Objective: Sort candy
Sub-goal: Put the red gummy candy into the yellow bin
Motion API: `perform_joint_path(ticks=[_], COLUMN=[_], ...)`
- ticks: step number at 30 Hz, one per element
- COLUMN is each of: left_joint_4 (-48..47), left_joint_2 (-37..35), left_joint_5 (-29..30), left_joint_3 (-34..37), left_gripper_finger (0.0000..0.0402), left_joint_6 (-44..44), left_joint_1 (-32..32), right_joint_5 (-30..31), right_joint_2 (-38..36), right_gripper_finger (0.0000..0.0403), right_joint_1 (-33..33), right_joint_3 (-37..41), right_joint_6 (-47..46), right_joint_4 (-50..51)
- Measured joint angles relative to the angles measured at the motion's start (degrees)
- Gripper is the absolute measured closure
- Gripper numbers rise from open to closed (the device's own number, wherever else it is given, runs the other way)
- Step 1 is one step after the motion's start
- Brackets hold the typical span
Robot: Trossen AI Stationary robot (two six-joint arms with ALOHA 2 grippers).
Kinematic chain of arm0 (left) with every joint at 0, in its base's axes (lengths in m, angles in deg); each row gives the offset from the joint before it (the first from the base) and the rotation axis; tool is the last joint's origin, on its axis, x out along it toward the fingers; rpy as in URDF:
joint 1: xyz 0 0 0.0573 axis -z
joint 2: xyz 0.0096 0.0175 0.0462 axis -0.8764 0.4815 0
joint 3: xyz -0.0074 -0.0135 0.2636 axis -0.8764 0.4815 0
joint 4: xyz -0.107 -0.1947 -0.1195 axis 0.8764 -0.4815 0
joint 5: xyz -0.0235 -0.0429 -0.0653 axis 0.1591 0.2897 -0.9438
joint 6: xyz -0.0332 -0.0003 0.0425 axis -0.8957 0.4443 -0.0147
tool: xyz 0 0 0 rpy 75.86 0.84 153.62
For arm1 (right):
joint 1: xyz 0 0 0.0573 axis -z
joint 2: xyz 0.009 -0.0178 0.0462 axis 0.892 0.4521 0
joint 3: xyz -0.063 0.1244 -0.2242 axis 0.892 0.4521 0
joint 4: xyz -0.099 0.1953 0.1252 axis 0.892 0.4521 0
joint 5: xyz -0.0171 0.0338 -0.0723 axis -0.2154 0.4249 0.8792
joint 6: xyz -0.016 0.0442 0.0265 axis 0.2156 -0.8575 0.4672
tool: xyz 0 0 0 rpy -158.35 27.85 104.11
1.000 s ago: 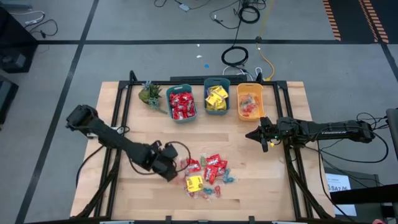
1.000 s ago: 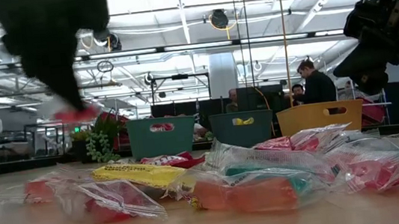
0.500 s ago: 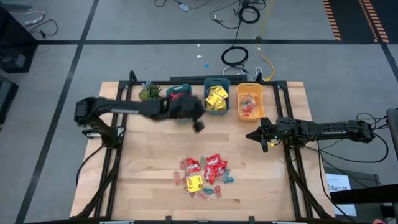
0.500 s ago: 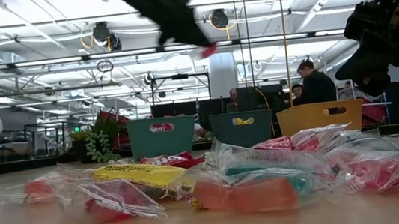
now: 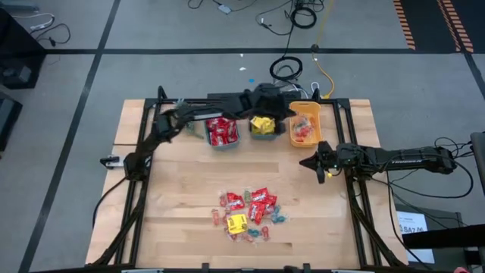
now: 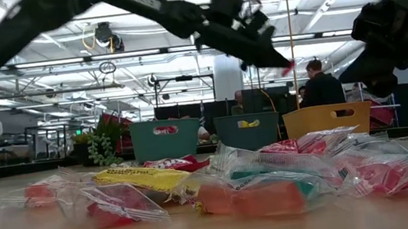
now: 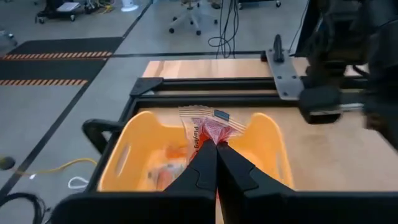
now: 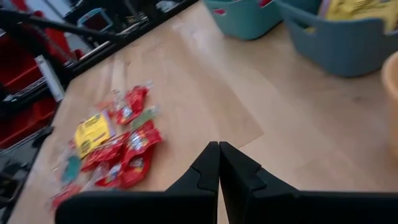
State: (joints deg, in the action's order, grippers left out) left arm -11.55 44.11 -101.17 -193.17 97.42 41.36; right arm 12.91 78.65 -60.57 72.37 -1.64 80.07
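From above, the left gripper (image 5: 292, 114) has swung from the pile near the table's front edge, across the bins, to the rim of the orange bin (image 5: 305, 123) at the back edge. A second ago it was down beside the pile; half a second ago it was passing the teal bin of red packets (image 5: 222, 130). So one sweet looks to be at its bin and only the release remains. The right gripper (image 5: 320, 164) waits near the right edge, unmoved, fingers pressed together on nothing. The middle bin (image 5: 263, 121) holds yellow packets. The loose candy (image 5: 250, 215) lies in a heap toward the front edge. The held sweet itself is hidden here under the arm.

From table height, the left gripper (image 6: 283, 63) hangs high above the orange bin (image 6: 328, 120) with a small red scrap at its tip. The heap (image 6: 258, 181) fills the foreground; which kinds remain is hard to tell.

The left wrist view settles it: the fingers (image 7: 202, 165) are clamped on a clear-wrapped sweet with a pink centre (image 7: 208, 127), directly over the orange bin (image 7: 140, 143), still held.

The right wrist view shows closed fingers (image 8: 208, 168), the heap (image 8: 118, 146) well apart, and the bins cut off.
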Motion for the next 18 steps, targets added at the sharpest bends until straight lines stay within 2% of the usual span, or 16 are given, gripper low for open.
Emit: perform_joint_path(ticks=[4, 9, 14, 18], left_joint_4=[2.8, 4.2, 4.3, 4.8], left_joint_2=[8.0, 14.7, 15.9, 15.7], left_joint_5=[0.2, 0.2, 2.2, 4.6], left_joint_3=[-7.7, -13.7, -14.5, -14.5], left_gripper_finger=[0.0385, 0.0327, 0.0274, 0.026], left_joint_6=[0.2, 0.0, -0.1, -0.1], left_joint_1=[0.4, 1.2, 1.9, 2.3], right_joint_5=[1.8, 1.8, 2.7, 3.0], right_joint_2=[0.0, 0.0, 0.0, 0.0], right_gripper_finger=[0.0401, 0.0401, 0.0401, 0.0401], right_joint_1=[0.0, 0.0, 0.0, 0.0], right_joint_3=[0.0, 0.0, 0.0, 0.0], right_joint_6=[-0.9, -4.5, -4.5, -4.2], right_joint_4=[0.0, 0.2, 0.4, 0.4])
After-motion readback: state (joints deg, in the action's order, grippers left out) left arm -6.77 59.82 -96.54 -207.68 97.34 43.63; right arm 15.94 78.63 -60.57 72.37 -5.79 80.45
